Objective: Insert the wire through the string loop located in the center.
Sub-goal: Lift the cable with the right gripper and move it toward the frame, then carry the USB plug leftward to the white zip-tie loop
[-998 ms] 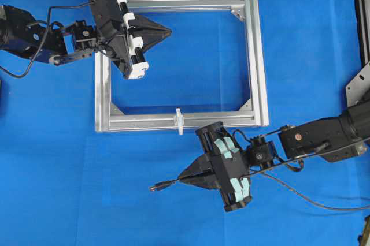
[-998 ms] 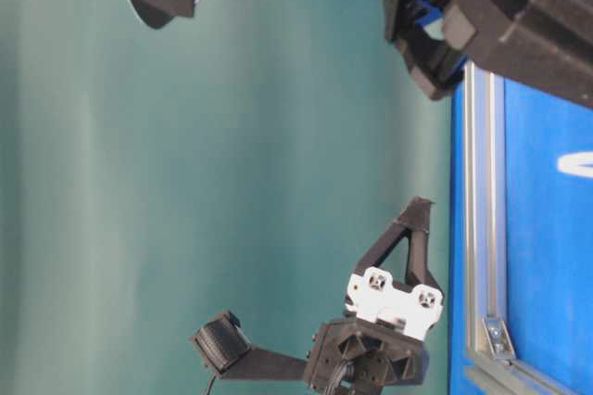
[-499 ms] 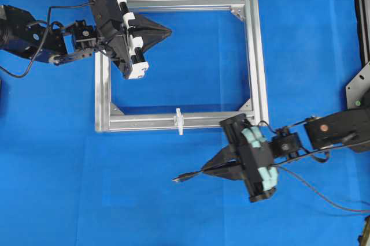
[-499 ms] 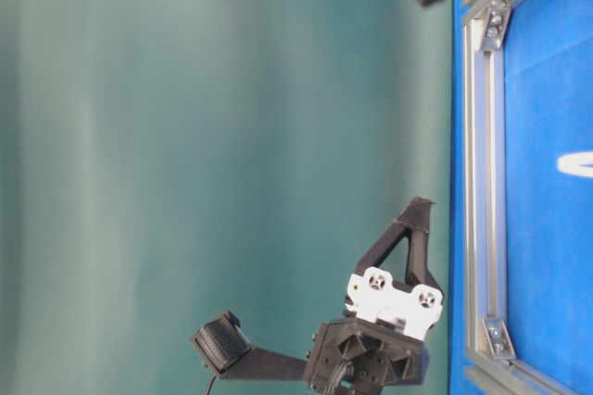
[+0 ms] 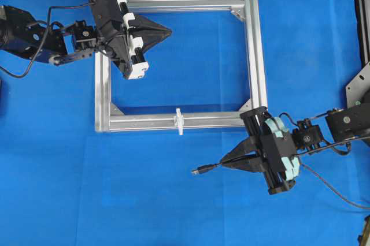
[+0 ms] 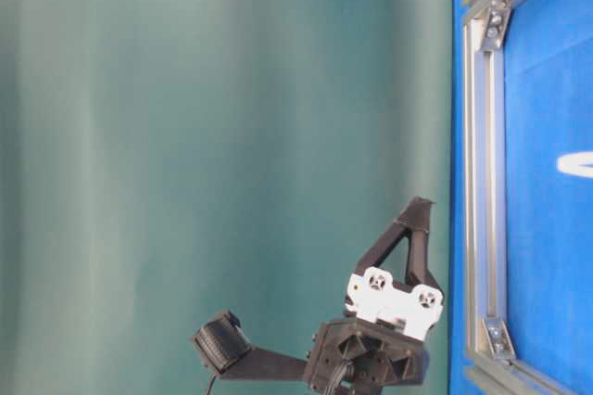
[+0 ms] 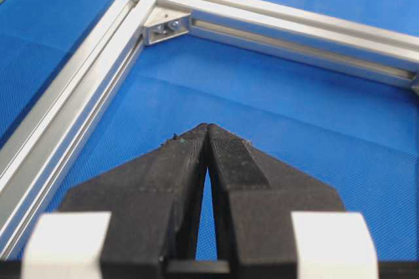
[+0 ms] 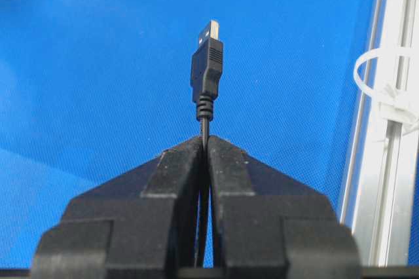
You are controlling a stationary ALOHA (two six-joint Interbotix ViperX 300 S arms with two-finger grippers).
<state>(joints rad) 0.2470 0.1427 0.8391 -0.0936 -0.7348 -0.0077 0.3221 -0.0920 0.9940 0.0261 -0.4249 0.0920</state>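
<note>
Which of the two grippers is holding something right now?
The right gripper, below the frame, is shut on the wire; its plug sticks out ahead. The left gripper is shut on nothing.

A: What's the surface point(image 5: 191, 211)?
B: Blue, finely textured, fills the overhead view.
A: What lies on it?
B: A silver rectangular frame point(image 5: 256, 55), flat, upper middle. Triangular corner brackets point(image 5: 237, 13) sit inside its corners.
A: Anything on the frame?
B: A small white string loop point(image 5: 179, 120) around its near rail, roughly mid-length; in the right wrist view it stands up off the rail.
A: Right edge?
B: Dark gear, partly cut off, can't tell what.
</note>
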